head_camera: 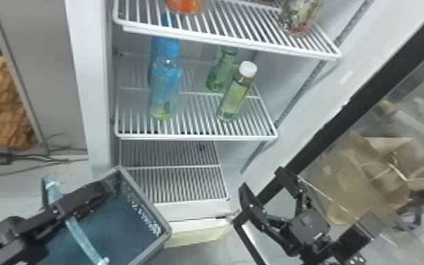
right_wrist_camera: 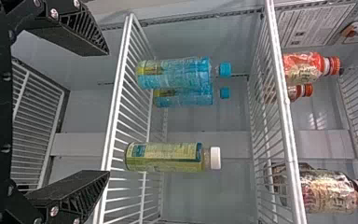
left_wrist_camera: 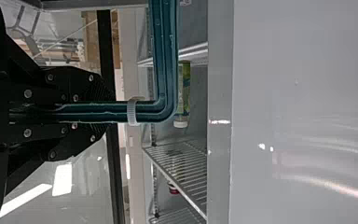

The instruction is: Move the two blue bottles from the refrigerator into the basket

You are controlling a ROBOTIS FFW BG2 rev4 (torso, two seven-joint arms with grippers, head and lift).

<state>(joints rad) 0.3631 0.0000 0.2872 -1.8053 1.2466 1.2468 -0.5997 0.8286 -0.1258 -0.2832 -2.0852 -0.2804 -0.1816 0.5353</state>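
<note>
My left gripper point(head_camera: 109, 188) clamps the near basket point(head_camera: 143, 200) by its handle point(head_camera: 82, 238); to the right, my right gripper point(head_camera: 262, 179) gapes; two blue bottles point(head_camera: 165, 88) stand left on a far shelf point(head_camera: 197, 137).

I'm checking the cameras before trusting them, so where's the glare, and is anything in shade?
Left wrist view: pale streaks and small bright spots on the gray panel, white patches of light on the glass; right wrist view: faint glints on the back wall; head view: the basket darker inside than the wire shelf.
</note>
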